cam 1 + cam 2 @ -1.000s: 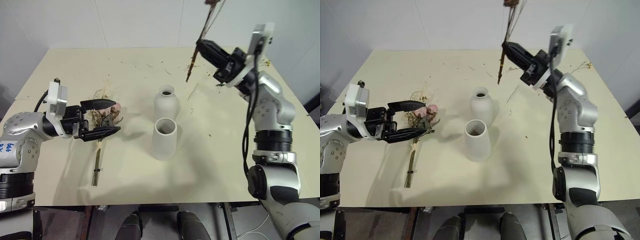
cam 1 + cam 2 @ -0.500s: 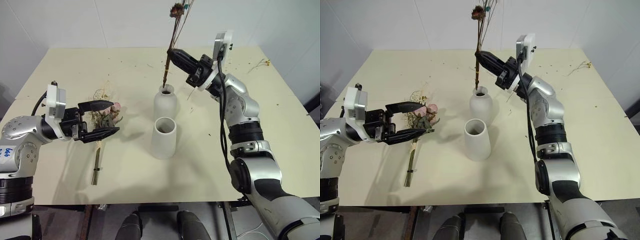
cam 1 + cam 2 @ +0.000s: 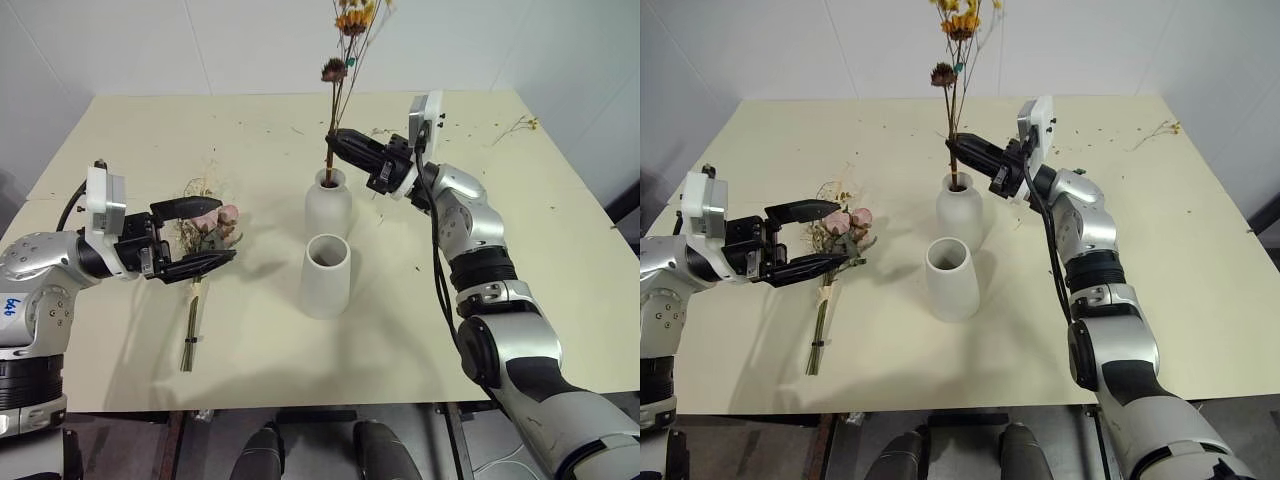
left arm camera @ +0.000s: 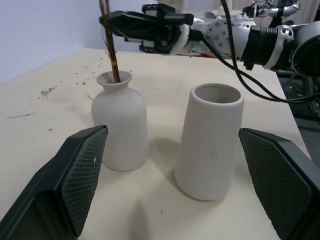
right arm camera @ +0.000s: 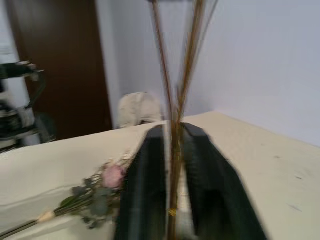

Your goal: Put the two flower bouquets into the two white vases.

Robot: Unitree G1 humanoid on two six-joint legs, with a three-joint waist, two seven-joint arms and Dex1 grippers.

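Centre of the left eye view: the thin sprig [image 3: 340, 90] of yellow-orange dried flowers stands upright with its stem end down inside the narrow neck of the rounded vase [image 3: 328, 206]. The right gripper [image 3: 335, 141] reaches in from the right, just above that neck, with the stems between its two black fingers. In the right wrist view the stems run up through a narrow gap between the fingers [image 5: 150, 185]; that picture is blurred, so whether the pads press the stems or stand just clear of them I cannot tell.

Just in front of the rounded vase, nearer the lower edge of the frame, stands the tapered wide-mouthed vase [image 3: 326, 277], upright, its mouth bare.

Over at the left, the rose bouquet [image 3: 206, 235] lies flat on the table [image 3: 420, 300], pink heads toward the vases, stems trailing to the lower left. The left gripper [image 3: 208, 233] hangs at the flower heads, fingers spread wide apart, one on either side of the roses as seen from above, clamped on nothing.
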